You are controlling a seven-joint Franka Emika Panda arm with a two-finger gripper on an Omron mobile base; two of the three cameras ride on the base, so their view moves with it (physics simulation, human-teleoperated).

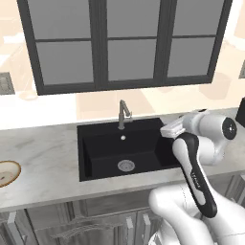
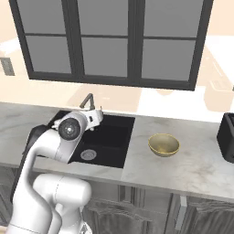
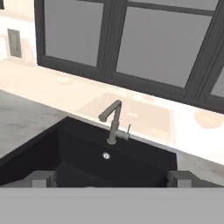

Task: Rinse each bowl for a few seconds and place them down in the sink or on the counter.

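Observation:
The black sink [image 1: 103,155] is set into the pale marbled counter [image 1: 43,158], with a grey faucet [image 1: 123,115] at its back rim and no water running that I can see. A shallow bowl with a tan-orange rim [image 1: 7,172] rests on the counter far to the left. The deeper olive-yellow bowl [image 2: 163,145] stands on the counter to the right of the sink [image 2: 109,139]. My gripper [image 3: 111,179] hovers over the sink's right part and faces the faucet [image 3: 113,124]. It is open, with its fingertips [image 3: 41,178] wide apart and nothing between them.
A dark-framed window [image 1: 124,43] spans the wall behind the sink. A black appliance [image 2: 226,137] stands at the counter's far right. Grey cabinet fronts [image 1: 81,225] run below the worktop. A wall socket [image 1: 5,83] is at the left.

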